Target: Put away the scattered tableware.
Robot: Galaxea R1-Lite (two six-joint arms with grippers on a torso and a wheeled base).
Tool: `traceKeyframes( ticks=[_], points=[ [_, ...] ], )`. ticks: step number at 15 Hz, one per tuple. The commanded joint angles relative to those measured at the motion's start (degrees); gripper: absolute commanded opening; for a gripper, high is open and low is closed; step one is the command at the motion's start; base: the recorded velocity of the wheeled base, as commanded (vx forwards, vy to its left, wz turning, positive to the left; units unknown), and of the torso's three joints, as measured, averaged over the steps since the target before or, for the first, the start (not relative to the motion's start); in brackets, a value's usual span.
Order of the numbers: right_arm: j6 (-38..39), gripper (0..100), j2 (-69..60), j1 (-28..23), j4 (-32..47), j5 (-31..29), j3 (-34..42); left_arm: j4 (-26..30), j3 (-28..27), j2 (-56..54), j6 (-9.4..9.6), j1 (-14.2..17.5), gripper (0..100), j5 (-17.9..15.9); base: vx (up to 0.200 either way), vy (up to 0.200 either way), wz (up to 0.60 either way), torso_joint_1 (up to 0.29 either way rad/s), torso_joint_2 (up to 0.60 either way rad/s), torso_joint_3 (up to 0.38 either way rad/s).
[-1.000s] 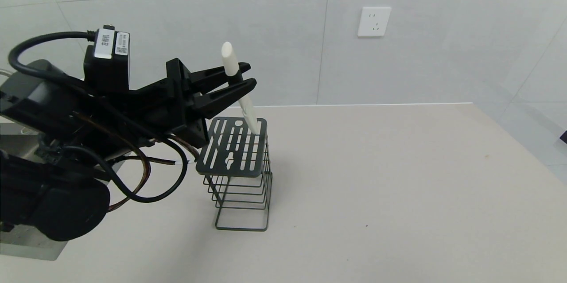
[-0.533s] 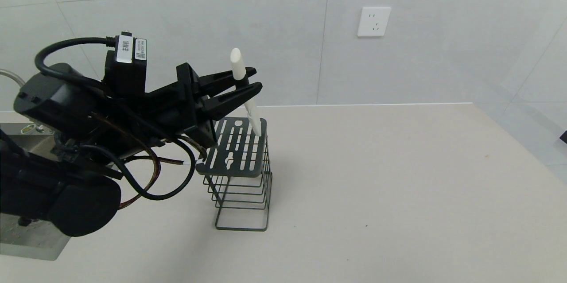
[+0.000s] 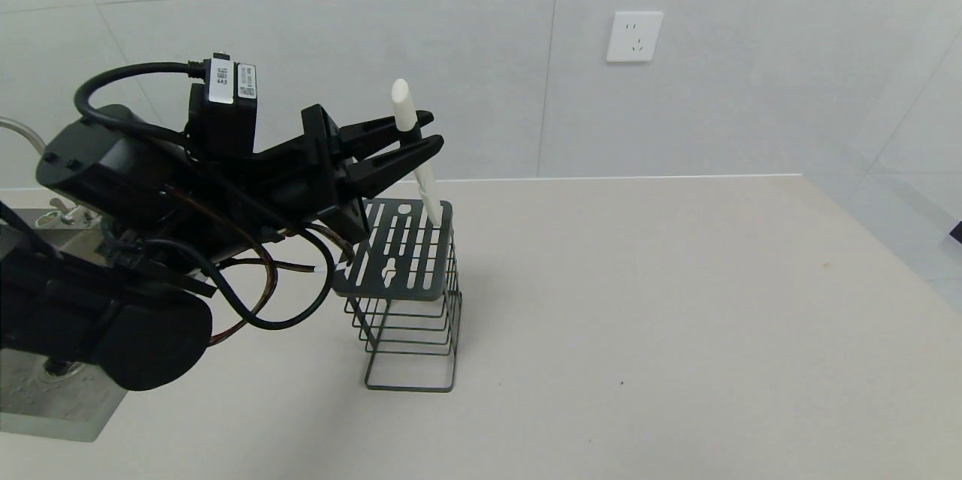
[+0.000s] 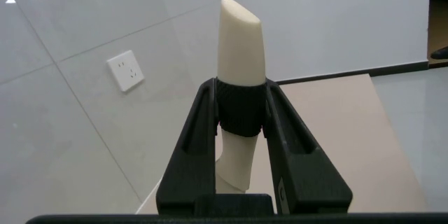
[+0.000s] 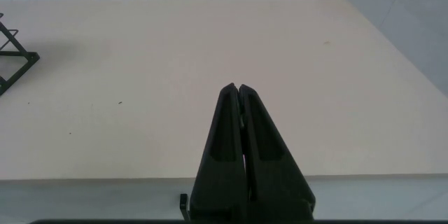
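A black wire rack [image 3: 406, 300] with a slotted top plate stands on the beige table [image 3: 639, 315]. My left gripper [image 3: 418, 133] is above its far right corner, shut on a cream-handled utensil [image 3: 412, 142] with a black band. The utensil stands nearly upright, its lower end just over the top plate. In the left wrist view the handle [image 4: 242, 49] rises between the two black fingers [image 4: 203, 133]. My right gripper [image 5: 239, 94] is shut with nothing in it, above the bare table [image 5: 175, 63]. The rack's foot [image 5: 14, 59] shows far off in that view.
A metal sink [image 3: 45, 390] with a faucet sits at the table's left end, partly behind my left arm. A white wall socket [image 3: 635, 36] is on the tiled wall behind. The table edge runs along the right side.
My left arm has shifted right and a little down, carrying the utensil. Its tip is still just over the rack's top plate. In the last half second it barely moved.
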Motion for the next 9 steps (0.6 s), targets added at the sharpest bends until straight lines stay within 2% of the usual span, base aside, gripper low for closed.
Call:
traceKeyframes(
  ticks=[1, 9],
  points=[
    [-0.04, 0, 0.1, 0.01, -0.01, 0.02, 0.0, -0.02, -0.02, 0.21, -0.01, 0.42, 0, 0.0, 0.0, 0.0, 0.0, 0.0, 0.0, 0.0],
    [-0.04, 0, 0.1, 0.01, -0.01, 0.02, 0.0, -0.1, 0.77, 1.18, -0.01, 0.07, 0, 0.0, 0.0, 0.0, 0.0, 0.0, 0.0, 0.0]
  ],
)
